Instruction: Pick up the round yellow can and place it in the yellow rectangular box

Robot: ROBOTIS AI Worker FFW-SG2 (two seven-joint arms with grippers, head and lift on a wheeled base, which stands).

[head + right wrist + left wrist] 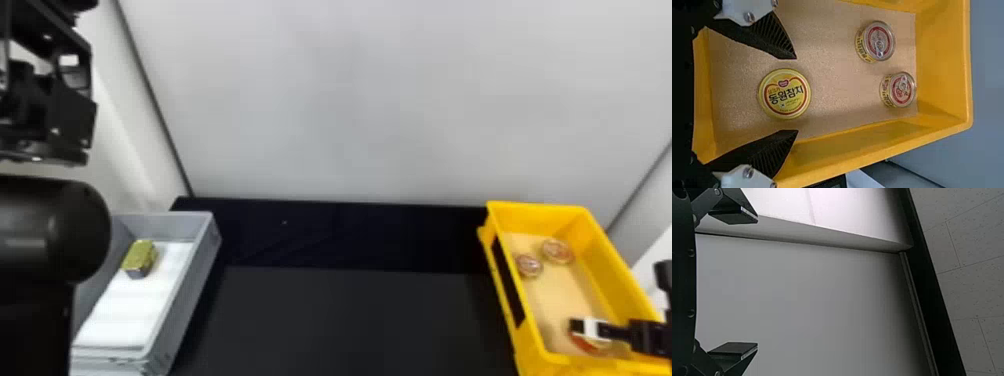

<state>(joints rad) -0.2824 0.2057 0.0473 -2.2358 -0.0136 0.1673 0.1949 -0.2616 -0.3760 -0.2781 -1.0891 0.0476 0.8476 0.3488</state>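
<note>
Your round yellow can [784,94] is already in the yellow rectangular box [615,280], which sits at about 2 o'clock from you. It lies flat, printed face up, on the tan floor [836,94] at the box's 6 o'clock end – the near one. Two smaller cans [879,41] [902,90] are up at the 12 o'clock end, pull-tabs up, so the near spot gives you room without stacking or bumping.

Your right gripper [796,94] is open, a finger on each side of the can, gap visible both ways. Nothing's gripped; the floor carries the weight. I'd read that as a finished release, with the spread there to clear the rim of the can.

Next I'd lift straight up before closing – one finger is near the box's side wall, so a sideways exit could scrape it or nudge the can.

Left gripper [757,283] is open and empty, parked high at 10 o'clock, presumably to keep clear. Below it, your grey box [192,280] holds a gold-topped block [140,257] on white lining [132,310]; not this job's target, so leave it.
</note>
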